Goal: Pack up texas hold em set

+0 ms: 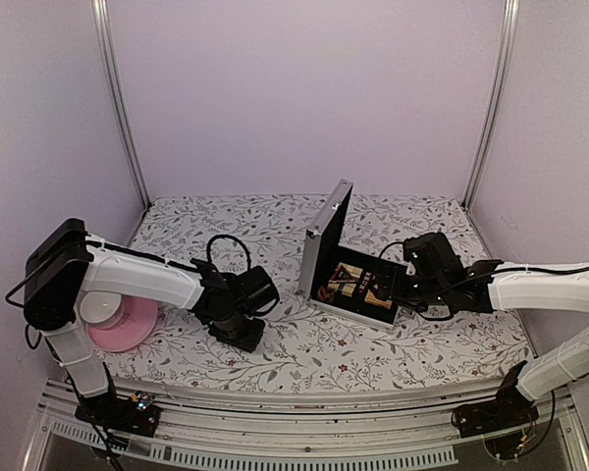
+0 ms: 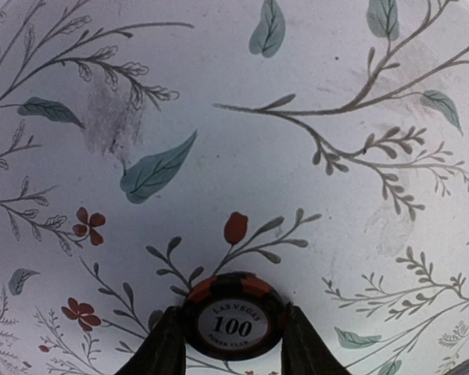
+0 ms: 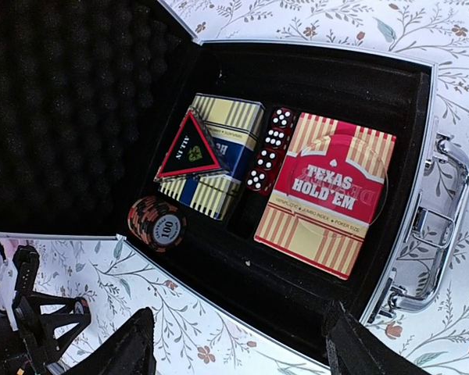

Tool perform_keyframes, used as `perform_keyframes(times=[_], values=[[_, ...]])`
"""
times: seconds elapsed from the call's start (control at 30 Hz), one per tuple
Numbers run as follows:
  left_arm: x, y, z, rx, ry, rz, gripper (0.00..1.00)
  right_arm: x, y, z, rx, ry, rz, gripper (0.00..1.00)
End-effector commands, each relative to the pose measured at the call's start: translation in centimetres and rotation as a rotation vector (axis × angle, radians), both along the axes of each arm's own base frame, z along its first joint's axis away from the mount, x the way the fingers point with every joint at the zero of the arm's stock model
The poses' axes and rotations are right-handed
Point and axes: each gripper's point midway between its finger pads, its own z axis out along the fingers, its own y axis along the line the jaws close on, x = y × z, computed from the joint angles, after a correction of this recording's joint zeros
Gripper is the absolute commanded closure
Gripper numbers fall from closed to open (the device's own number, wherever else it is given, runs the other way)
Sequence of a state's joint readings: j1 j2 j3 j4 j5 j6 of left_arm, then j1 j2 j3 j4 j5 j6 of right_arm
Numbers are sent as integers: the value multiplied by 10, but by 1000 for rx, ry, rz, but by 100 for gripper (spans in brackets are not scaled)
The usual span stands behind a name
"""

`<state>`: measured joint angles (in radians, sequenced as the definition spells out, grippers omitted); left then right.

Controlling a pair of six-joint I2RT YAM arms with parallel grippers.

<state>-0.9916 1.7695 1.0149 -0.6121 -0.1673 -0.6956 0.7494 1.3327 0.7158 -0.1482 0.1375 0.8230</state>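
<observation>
**A:** Where is the set, and what do your grippers have?

**B:** The briefcase (image 1: 358,311) stands open right of the table's middle, its lid (image 1: 324,240) upright. Your right gripper (image 1: 406,288) hangs at its front edge, fingers spread, nothing between them; your left gripper (image 1: 238,332) is low over the flowered cloth (image 1: 226,221), well apart from the case, pinching a poker chip (image 2: 234,319) by its rim.

**A:** How will it all handle?

**B:** I judge the chip hard, smooth and light; keep your squeeze square across its edge, or it may flip out (a thin disc gives little to bite on). The case looks like stiff metal; to close it, push high on the lid's outer face; lift it only by the handle (image 3: 434,226).

**A:** What does each view add?

**B:** Both wrist views show the chip; from above the gripper hides it. The right wrist view best shows the contents: a red pack (image 3: 328,199), a yellow pack (image 3: 230,125), dice (image 3: 267,152) between them, a triangular token (image 3: 190,147) on the yellow pack, and a second chip (image 3: 158,226) at that pack's near corner.
</observation>
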Motion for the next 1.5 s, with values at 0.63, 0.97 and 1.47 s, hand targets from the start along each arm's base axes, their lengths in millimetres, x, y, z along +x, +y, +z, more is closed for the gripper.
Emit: perform_keyframes(times=[0.63,0.97,1.47], values=[[-5,-53,51,-215,-69,-172,80,-30,39,15,284,100,154,26],[-21,-119,90,-373,-154,-375,81,-66,96,12,519,264,395,28],[-33,-152,105,-450,-182,-476,82,-94,137,3,631,391,555,39]])
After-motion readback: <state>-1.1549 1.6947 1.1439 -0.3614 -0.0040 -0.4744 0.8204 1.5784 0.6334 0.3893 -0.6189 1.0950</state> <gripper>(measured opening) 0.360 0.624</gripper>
